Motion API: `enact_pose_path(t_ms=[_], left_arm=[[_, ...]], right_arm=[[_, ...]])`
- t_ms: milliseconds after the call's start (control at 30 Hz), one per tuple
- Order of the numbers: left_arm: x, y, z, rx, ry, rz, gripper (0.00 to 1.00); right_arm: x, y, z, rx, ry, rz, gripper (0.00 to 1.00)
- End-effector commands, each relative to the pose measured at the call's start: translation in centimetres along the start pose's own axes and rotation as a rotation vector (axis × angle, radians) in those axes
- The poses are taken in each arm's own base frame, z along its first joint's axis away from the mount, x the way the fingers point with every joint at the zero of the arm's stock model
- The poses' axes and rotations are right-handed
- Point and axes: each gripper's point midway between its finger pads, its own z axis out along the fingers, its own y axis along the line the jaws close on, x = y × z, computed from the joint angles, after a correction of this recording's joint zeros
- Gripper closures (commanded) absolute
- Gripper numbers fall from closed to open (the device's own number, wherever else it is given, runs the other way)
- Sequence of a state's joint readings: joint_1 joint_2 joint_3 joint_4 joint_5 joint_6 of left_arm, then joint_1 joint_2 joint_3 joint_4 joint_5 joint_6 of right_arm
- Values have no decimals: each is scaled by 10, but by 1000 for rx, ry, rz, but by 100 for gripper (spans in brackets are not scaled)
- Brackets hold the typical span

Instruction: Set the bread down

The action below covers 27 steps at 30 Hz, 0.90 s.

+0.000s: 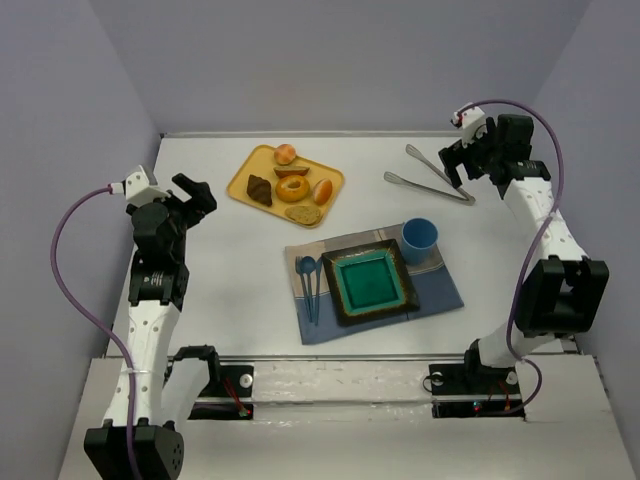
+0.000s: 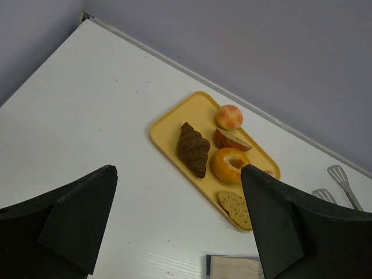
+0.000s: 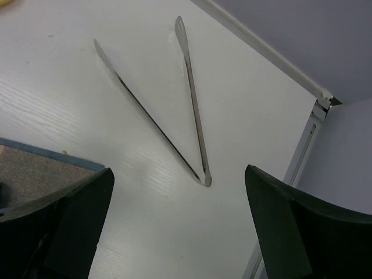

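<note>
Arms raised; left pincer point(image 1: 198, 195) agape near tray point(image 1: 243, 178), right pincer point(image 1: 455, 168) agape over tongs point(image 1: 440, 178).

white arms point(image 1: 148, 335) with black joints point(image 1: 160, 240) (purple cables point(image 1: 56, 250) too).

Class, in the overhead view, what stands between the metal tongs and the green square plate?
The blue cup, on the placemat's far right corner, stands between the tongs and the plate; the top external view shows it.

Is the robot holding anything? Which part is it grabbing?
Nothing. The left end effector and right end effector are both open and empty. The tongs lie on the table, the bread on the tray.
</note>
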<state>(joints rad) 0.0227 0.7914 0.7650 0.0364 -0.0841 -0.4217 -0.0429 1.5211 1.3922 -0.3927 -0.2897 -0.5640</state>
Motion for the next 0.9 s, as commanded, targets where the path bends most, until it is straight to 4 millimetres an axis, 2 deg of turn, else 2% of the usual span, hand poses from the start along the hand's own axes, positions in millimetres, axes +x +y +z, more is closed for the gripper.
enact_pose_path(t_ms=[0, 167, 400, 467, 600, 867], left_arm=[[-18, -4, 2, 3, -50, 19, 1], [-17, 4, 5, -40, -57, 19, 1], [-16, 6, 10, -47, -55, 32, 1], [-15, 7, 11, -52, -52, 33, 1], [-12, 9, 13, -65, -46, 33, 1], [-9, 11, 19, -76, -31, 42, 1]], right_arm=[[28, -10, 23, -93, 113, -68, 0], [75, -20, 68, -194, 235, -81, 0], [115, -9, 98, -352, 305, -163, 0], [122, -18, 104, -331, 327, -157, 0], [134, -27, 129, -305, 361, -116, 0], [155, -25, 158, -333, 395, -64, 0]])
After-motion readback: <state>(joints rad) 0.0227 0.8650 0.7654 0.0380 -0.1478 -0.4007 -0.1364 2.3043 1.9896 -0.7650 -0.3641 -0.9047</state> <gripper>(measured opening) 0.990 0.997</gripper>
